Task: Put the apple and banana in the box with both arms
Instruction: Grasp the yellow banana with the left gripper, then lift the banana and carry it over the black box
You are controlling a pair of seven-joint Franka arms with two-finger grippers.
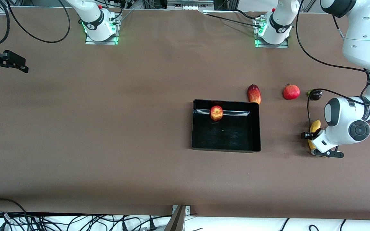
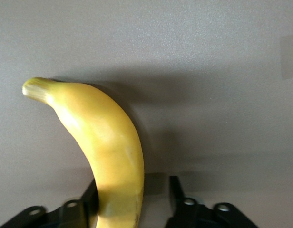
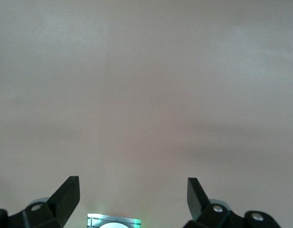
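The front camera hangs high, facing the robots and taking in the whole brown surface point(image 1: 108, 128). The left wrist camera sits close over the banana point(image 2: 106, 152), which the front view shows too point(image 1: 315, 126). The right wrist camera looks down past its own hand point(image 3: 133, 194) onto bare surface.

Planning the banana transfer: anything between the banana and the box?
Nothing visible. The banana lies between the left end effector's open fingers, toward the left arm's end of the table; bare table separates it from the box. The other fruits lie farther from the front camera.
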